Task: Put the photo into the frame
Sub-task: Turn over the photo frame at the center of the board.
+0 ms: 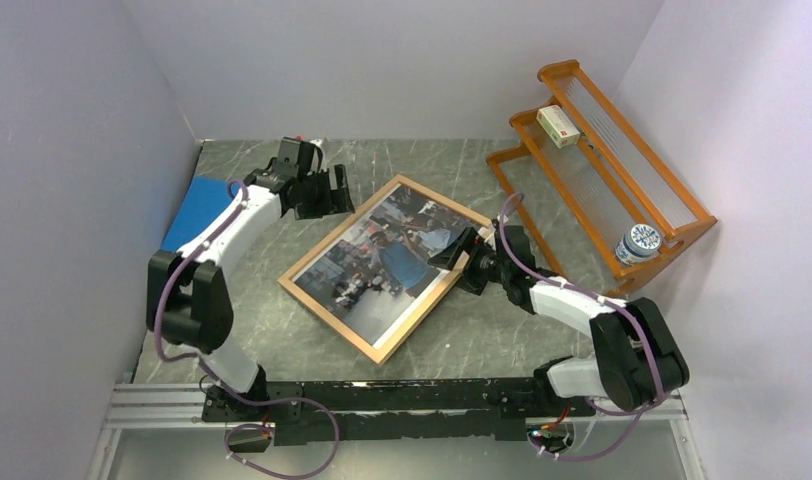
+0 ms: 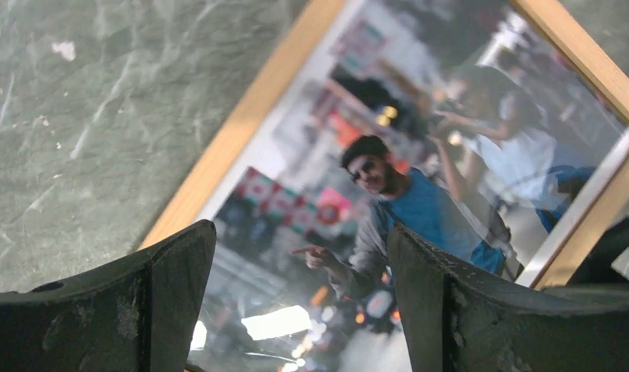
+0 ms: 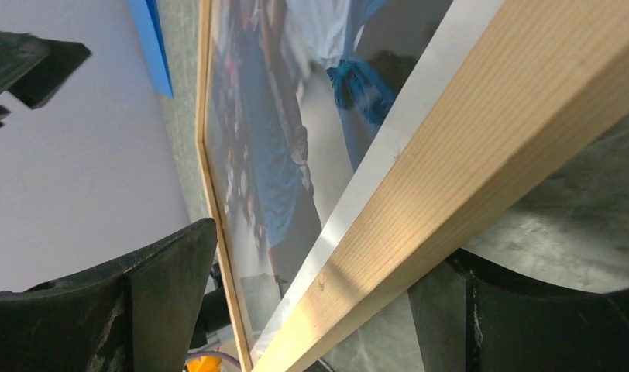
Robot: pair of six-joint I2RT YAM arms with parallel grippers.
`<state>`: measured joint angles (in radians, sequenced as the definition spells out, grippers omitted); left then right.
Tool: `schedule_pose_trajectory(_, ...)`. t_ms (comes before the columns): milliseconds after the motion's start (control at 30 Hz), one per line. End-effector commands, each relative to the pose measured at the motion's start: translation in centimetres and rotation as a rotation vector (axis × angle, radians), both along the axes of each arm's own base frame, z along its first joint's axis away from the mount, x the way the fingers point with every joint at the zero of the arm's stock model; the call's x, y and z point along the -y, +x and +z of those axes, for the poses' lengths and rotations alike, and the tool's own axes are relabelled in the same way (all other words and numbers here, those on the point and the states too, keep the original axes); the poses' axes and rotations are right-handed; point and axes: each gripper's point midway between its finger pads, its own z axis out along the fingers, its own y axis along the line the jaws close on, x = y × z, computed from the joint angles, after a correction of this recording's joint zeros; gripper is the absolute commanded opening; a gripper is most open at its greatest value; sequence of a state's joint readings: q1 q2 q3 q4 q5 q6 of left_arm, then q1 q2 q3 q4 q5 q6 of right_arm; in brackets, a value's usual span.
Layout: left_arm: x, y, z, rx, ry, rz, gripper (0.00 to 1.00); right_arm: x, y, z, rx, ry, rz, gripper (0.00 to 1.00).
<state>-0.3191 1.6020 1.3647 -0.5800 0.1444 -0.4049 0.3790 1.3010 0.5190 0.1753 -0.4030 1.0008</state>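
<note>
The frame (image 1: 330, 322), with its narrow light wooden border, lies flat and turned diagonally in the middle of the table. The photo (image 1: 382, 265) sits inside it, picture side up, showing people, one in a blue shirt. My left gripper (image 1: 322, 195) hovers open by the frame's far left edge. In the left wrist view that gripper (image 2: 300, 248) hangs above the photo (image 2: 404, 201) with nothing between its fingers. My right gripper (image 1: 450, 250) is at the frame's right edge. It (image 3: 327, 244) is open, and the frame's wooden rail (image 3: 466, 155) runs between its spread fingers.
A plain blue sheet (image 1: 197, 210) lies at the far left by the wall. An orange slatted rack (image 1: 602, 170) stands at the back right, holding a small box (image 1: 559, 126) and a round blue-and-white jar (image 1: 638, 243). Walls close in on three sides.
</note>
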Motion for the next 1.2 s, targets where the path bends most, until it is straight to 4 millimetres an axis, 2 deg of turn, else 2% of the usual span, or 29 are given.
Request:
schedule_pose_trajectory(0,-1.5,2.5,-1.0,-0.043,-0.085,0.099,0.86,-0.1,2.3,1.8,0.155,0.108,-0.023,0.91)
schedule_pose_trajectory(233,-3.4,3.8,-5.2,-0.097,-0.047,0.104,0.87,0.7,2.2,-0.7,0.077,0.103,-0.048,0.91)
schedule_pose_trajectory(400,-4.5,3.4,-7.8,-0.175,-0.005,0.14,0.85,1.7,2.0,-2.7,-0.019,0.015,-0.083,0.91)
schedule_pose_trajectory(567,-6.3,1.9,-8.1,-0.209,0.034,0.256,0.85,3.2,1.0,-4.0,-0.106,-0.099,-0.11,0.91)
schedule_pose_trajectory(700,-8.1,-1.1,-8.0,-0.269,0.07,0.384,0.85,5.8,0.3,-4.3,-0.136,-0.251,-0.176,0.91)
schedule_pose_trajectory(800,-9.2,-3.8,-8.1,-0.293,0.077,0.475,0.87,8.1,0.3,-3.7,-0.12,-0.362,-0.242,0.91)
schedule_pose_trajectory(933,-10.2,-7.7,-8.0,-0.312,0.063,0.555,0.88,10.3,1.5,-1.6,-0.023,-0.48,-0.285,0.91)
schedule_pose_trajectory(1033,-10.7,-10.5,-7.8,-0.304,0.038,0.598,0.9,10.5,3.1,0.8,0.069,-0.512,-0.278,0.91)
schedule_pose_trajectory(1167,-12.1,-13.5,-8.4,-0.281,0.04,0.68,0.91,9.3,6.7,3.7,0.17,-0.517,-0.239,0.91)
